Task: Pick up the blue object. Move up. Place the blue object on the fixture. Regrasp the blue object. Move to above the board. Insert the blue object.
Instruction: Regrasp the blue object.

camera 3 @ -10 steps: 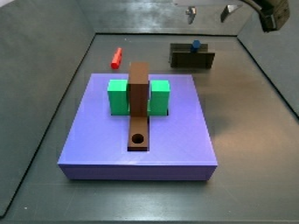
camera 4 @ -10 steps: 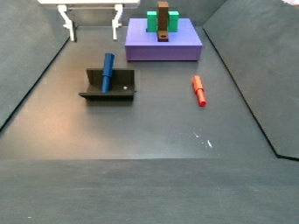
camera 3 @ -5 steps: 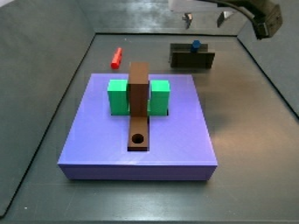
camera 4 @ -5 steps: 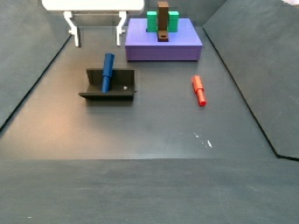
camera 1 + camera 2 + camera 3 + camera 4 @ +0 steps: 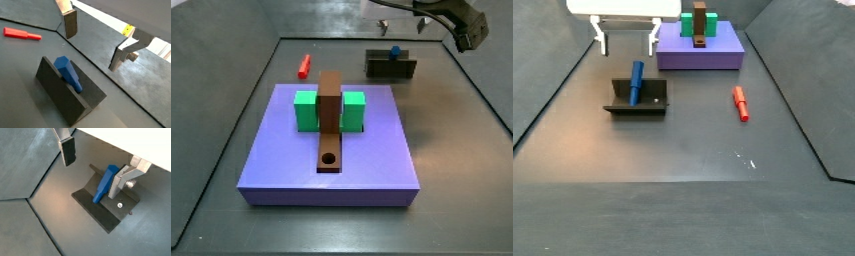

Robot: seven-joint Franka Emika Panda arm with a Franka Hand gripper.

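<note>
Grey floor; blue peg (image 5: pixel 636 82) rested in fixture (image 5: pixel 637 101). Hand (image 5: pixel 628 38) hung above, fingers spread, empty. Risk: misaligned descent w/ fingers knocking peg off fixture.

red peg (image 5: pixel 740 102): flat on the grey floor (image 5: pixel 687 190), well apart from the jaws of the gripper (image 5: pixel 628 48), outside their gap | green block (image 5: pixel 307 110): upright, far from the jaws, not under them | brown bar (image 5: pixel 330 120): long, crossing the green block, round hole at the end farthest from the jaws
</note>
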